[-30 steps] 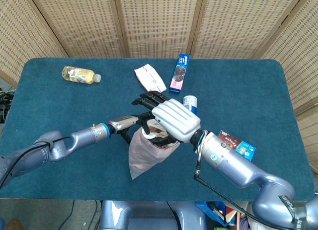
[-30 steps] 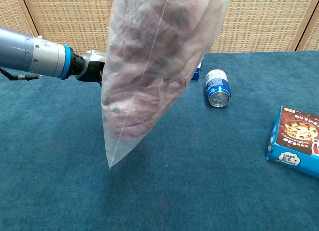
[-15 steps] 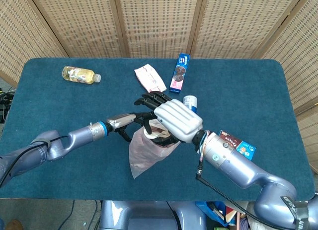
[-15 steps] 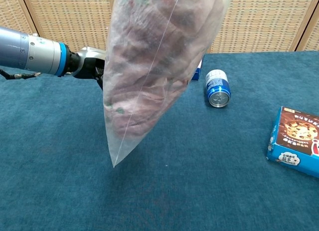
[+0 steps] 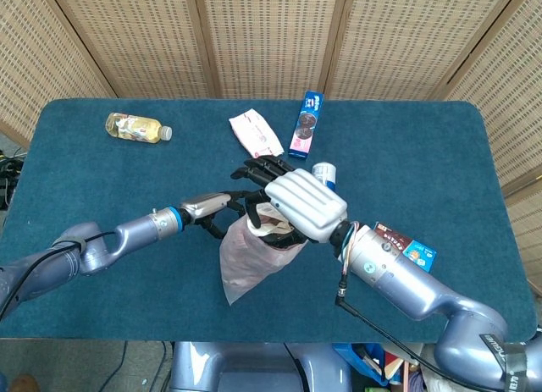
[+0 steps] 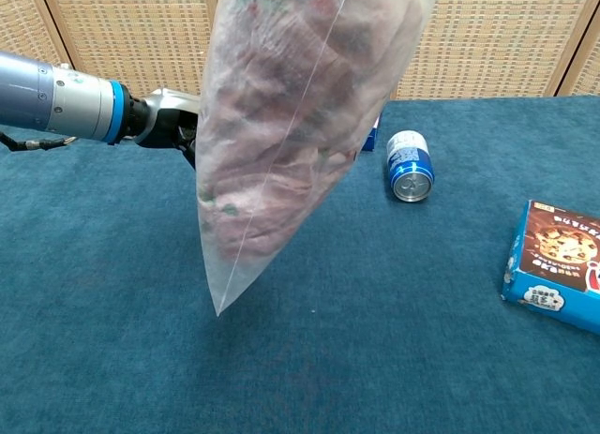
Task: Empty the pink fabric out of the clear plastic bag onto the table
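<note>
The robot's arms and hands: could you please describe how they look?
Both arms are glossy grey-blue metal. The left arm carries a blue ring near the wrist and a silver section. The right hand has a white ribbed back and black fingers; a black cable trails from its arm.

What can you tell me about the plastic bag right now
The bag is clear, thin plastic, stuffed with crumpled pink fabric that shows through it. It hangs in the air above the blue table, mouth up, tapering to a pointed corner at the bottom that seems just clear of the surface. The right hand is at its mouth and the left hand is lower down, beside the bag; the exact grips are hidden.
</note>
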Controlling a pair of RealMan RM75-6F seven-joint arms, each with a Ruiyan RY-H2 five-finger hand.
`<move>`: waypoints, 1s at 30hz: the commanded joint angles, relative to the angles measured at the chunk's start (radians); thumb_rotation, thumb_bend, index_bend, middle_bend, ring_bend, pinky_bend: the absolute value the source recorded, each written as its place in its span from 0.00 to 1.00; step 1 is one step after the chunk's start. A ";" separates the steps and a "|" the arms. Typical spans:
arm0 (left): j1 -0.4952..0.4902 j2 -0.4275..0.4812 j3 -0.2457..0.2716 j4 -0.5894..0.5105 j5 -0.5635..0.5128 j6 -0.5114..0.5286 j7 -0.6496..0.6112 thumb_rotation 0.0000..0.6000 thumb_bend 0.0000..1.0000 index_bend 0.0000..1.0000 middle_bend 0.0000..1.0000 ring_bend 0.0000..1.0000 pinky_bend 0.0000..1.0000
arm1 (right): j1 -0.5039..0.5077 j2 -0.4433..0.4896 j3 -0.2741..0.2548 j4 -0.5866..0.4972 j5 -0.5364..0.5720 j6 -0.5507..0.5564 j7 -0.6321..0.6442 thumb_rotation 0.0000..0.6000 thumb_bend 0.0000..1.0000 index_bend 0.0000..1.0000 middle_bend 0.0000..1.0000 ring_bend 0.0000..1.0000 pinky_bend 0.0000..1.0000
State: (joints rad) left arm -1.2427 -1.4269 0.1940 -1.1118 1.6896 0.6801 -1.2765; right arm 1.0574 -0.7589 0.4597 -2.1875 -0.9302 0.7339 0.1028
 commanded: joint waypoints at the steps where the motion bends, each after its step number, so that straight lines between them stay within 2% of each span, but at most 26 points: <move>1: 0.001 -0.001 -0.001 0.001 -0.002 -0.001 0.001 1.00 0.46 0.53 0.00 0.00 0.00 | 0.000 0.000 0.000 0.000 -0.002 -0.001 0.001 1.00 0.64 0.75 0.17 0.07 0.05; 6: 0.002 -0.004 -0.003 0.006 -0.006 -0.004 0.003 1.00 0.48 0.56 0.00 0.00 0.00 | 0.001 -0.003 0.000 0.001 -0.002 -0.002 0.002 1.00 0.64 0.75 0.17 0.07 0.05; 14: 0.007 -0.007 -0.009 0.011 -0.015 -0.006 0.013 1.00 0.59 0.64 0.00 0.00 0.00 | -0.001 -0.011 -0.005 0.012 -0.001 0.001 0.003 1.00 0.64 0.75 0.17 0.07 0.05; 19: 0.022 0.005 -0.010 0.016 -0.031 -0.008 0.025 1.00 0.60 0.69 0.00 0.00 0.00 | -0.016 -0.033 -0.022 0.041 0.000 0.015 0.008 1.00 0.64 0.75 0.17 0.07 0.05; 23: 0.036 0.032 -0.007 0.005 -0.036 0.003 0.031 1.00 0.60 0.73 0.00 0.00 0.00 | -0.037 -0.054 -0.039 0.068 -0.004 0.030 0.021 1.00 0.64 0.75 0.18 0.07 0.05; 30: 0.072 0.114 0.002 -0.043 -0.046 0.028 0.077 1.00 0.62 0.75 0.00 0.00 0.00 | -0.092 -0.121 -0.085 0.155 -0.015 0.045 0.075 1.00 0.64 0.75 0.18 0.07 0.05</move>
State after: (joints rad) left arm -1.1816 -1.3316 0.1928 -1.1391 1.6482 0.7010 -1.2142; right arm 0.9791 -0.8622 0.3879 -2.0524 -0.9413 0.7759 0.1621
